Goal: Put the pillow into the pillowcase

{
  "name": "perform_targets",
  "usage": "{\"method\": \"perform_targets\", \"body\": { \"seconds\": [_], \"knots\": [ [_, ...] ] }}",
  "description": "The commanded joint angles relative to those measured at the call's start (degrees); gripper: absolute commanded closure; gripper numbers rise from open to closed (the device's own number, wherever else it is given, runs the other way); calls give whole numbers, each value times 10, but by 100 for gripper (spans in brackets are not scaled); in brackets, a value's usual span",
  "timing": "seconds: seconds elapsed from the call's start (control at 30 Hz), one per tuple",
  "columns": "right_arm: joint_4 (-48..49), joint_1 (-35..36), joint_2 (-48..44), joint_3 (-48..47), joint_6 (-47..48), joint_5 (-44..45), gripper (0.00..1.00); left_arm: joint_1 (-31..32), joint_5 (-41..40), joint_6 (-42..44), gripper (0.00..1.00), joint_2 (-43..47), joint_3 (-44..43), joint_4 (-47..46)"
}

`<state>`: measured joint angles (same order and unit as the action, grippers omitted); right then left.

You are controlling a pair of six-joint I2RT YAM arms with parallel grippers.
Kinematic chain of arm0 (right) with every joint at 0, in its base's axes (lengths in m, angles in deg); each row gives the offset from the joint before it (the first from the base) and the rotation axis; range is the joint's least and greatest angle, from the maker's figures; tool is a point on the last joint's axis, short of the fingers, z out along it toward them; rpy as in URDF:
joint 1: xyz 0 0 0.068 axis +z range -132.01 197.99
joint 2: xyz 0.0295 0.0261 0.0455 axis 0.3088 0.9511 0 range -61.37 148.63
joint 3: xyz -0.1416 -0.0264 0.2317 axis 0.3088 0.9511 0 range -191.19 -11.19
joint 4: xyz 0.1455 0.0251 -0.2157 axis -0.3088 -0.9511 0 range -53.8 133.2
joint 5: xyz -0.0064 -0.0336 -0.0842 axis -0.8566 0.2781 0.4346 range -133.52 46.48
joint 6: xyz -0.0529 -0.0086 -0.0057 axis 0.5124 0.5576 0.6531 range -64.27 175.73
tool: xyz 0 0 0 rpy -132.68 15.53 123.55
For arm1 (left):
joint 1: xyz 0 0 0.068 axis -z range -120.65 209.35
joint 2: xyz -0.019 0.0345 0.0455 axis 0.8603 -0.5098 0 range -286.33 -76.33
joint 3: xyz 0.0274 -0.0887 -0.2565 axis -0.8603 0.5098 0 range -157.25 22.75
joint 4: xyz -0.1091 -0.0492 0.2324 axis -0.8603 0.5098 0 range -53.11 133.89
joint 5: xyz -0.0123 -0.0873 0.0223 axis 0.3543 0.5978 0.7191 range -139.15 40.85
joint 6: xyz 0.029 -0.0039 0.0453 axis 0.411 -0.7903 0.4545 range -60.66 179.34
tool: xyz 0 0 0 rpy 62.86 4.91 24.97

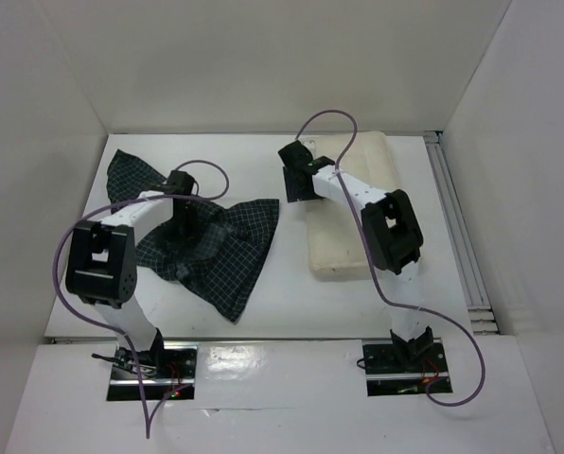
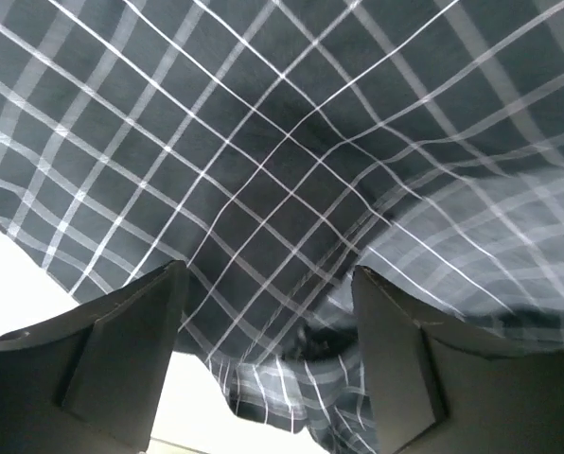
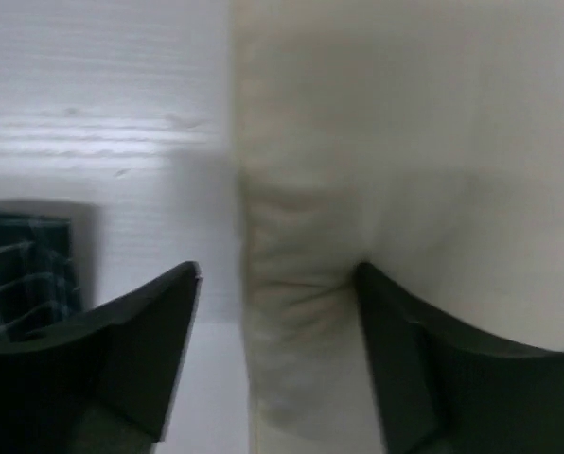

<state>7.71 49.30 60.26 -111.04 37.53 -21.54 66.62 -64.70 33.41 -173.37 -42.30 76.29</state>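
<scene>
The dark checked pillowcase (image 1: 230,248) lies crumpled on the white table at centre left. My left gripper (image 1: 180,232) points down into its middle. In the left wrist view the cloth (image 2: 263,161) fills the frame and my left gripper (image 2: 268,326) is open, its jaws straddling a fold. The cream pillow (image 1: 343,248) lies at the right, long side running front to back. My right gripper (image 1: 296,183) is at the pillow's left edge. In the right wrist view it (image 3: 277,322) is open, with the pillow's edge (image 3: 301,312) between the jaws and the right fingertip pressing into it.
White walls enclose the table on the left, back and right. A metal rail (image 1: 457,227) runs along the right side. A corner of the pillowcase shows at the left of the right wrist view (image 3: 22,274). Purple cables loop above both arms.
</scene>
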Motion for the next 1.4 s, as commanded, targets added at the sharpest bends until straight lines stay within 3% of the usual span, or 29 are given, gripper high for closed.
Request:
{"method": "perform_targets", "body": {
  "seconds": [0.0,0.03,0.1,0.17,0.2,0.37,0.6,0.63,0.67,0.7,0.77,0.97,1.03,1.07,1.17,1.23,1.37],
  "knots": [
    [-49,-4,36,-29,-34,94,32,7,-35,-14,21,-29,-9,21],
    [-56,-4,36,-18,-43,107,72,7,-35,-20,25,-29,-14,21],
    [-40,-4,10,36,-56,114,100,7,-13,-20,60,-18,-21,7],
    [-4,-4,-55,87,-56,114,100,1,12,-15,83,-11,-35,1],
    [7,-4,-82,143,-56,109,100,1,31,-15,100,-11,-52,1],
    [39,-10,-299,310,-50,85,100,1,90,-3,100,-31,-118,12],
    [-22,3,-465,439,-57,19,100,-4,109,4,100,-10,-209,33],
    [-22,3,-465,439,-57,5,93,-4,109,11,100,-10,-226,39],
    [-22,18,-471,439,-57,-12,35,-4,109,11,100,-15,-237,48],
    [0,28,-471,439,-57,-12,17,-4,109,16,100,-24,-247,48],
    [27,62,-471,406,-57,-12,0,-4,114,16,100,-33,-264,53],
    [124,110,-353,306,-44,-130,0,-4,112,16,100,-26,-254,65],
    [150,111,-290,279,-51,-199,4,-4,96,11,100,-9,-234,65],
    [150,111,-269,257,-51,-214,15,-4,91,11,100,12,-211,65],
    [150,111,-190,227,-57,-236,17,-9,85,5,100,47,-159,60],
    [150,117,-156,195,-62,-246,9,-9,76,5,100,73,-137,53],
    [91,131,-75,129,-75,-177,8,-21,66,-1,100,91,-109,46]
  ]
}}
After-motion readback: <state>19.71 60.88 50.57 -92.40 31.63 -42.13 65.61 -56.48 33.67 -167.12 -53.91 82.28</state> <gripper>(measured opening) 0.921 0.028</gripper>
